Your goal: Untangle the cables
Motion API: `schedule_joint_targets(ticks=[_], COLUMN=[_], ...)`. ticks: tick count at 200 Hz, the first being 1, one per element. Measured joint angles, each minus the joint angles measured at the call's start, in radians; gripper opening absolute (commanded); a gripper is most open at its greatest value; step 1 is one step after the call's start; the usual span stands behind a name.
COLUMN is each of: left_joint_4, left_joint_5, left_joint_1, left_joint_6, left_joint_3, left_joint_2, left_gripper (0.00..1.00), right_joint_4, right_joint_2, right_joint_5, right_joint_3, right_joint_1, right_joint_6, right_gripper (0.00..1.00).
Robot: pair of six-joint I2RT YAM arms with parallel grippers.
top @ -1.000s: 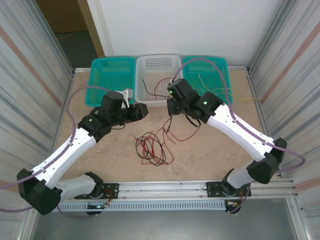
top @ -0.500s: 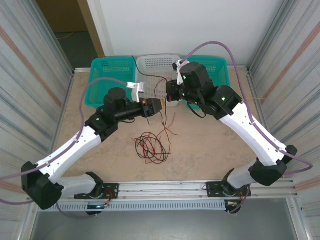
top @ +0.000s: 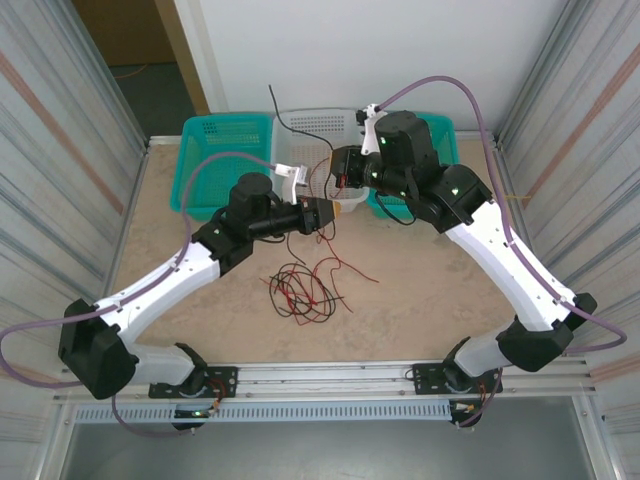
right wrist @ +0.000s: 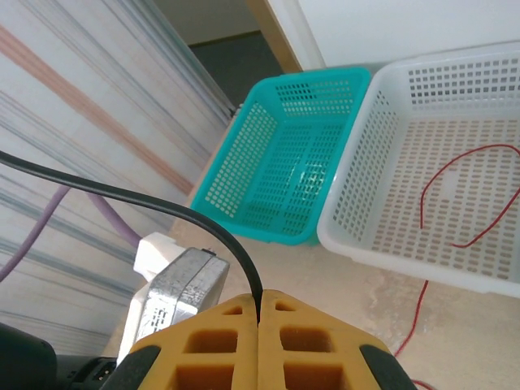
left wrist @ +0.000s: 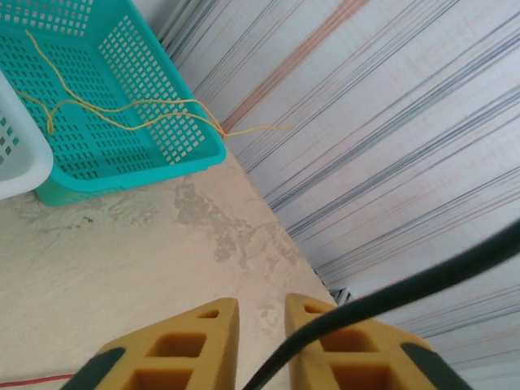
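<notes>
One black cable (right wrist: 162, 203) clamped in the closed right gripper (right wrist: 260, 302), left gripper (left wrist: 262, 309) narrowly parted, tangled cables (top: 303, 290) on table (top: 430, 290).

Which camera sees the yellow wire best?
The left wrist camera: the yellow wire lies plainly across the teal basket, one end over its rim. From the top, the right arm hides most of it.

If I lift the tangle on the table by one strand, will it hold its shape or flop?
It will probably flop: the tangle lies in loose, flat loops of thin strands. It is likely light, but the red and black loops cross, so neighbouring strands may drag along. The black cable in the right gripper arcs smoothly, which hints at some springiness.
</notes>
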Motion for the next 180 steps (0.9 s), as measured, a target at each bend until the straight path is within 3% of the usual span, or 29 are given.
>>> schedule_joint_targets(ticks=[14,44,54,72,100,140,180], left_joint_4=[0.0,-0.007,-0.008,-0.007,-0.015,0.054,0.07], left_joint_5=[0.0,-0.008,-0.011,-0.016,-0.023,-0.006,0.019], left_joint_1=[0.0,0.0,0.0,0.001,0.039,0.189,0.198], left_joint_6=[-0.002,-0.021,-0.029,-0.048,-0.119,-0.332,-0.425], left_joint_3=[0.01,0.018,0.018,0.02,0.031,0.001,-0.002], left_joint_2=[0.0,0.0,0.0,0.0,-0.01,-0.055,-0.064], left_gripper=[0.0,0.0,0.0,0.0,0.0,0.0,0.0], right_joint_4=[0.014,0.044,0.051,0.067,0.079,0.139,0.217], right_joint_2=[-0.002,-0.016,-0.024,-0.038,-0.061,-0.105,-0.094], right_joint_5=[-0.014,-0.029,-0.039,-0.053,-0.071,-0.142,-0.246], right_joint_3=[-0.007,-0.046,-0.066,-0.106,-0.19,-0.417,-0.581], right_joint_1=[-0.008,-0.028,-0.035,-0.048,-0.066,-0.079,-0.086], right_joint_6=[0.006,0.029,0.035,0.053,0.068,0.077,0.129], right_gripper=[0.0,0.02,0.13,0.42,0.64,0.68,0.68])
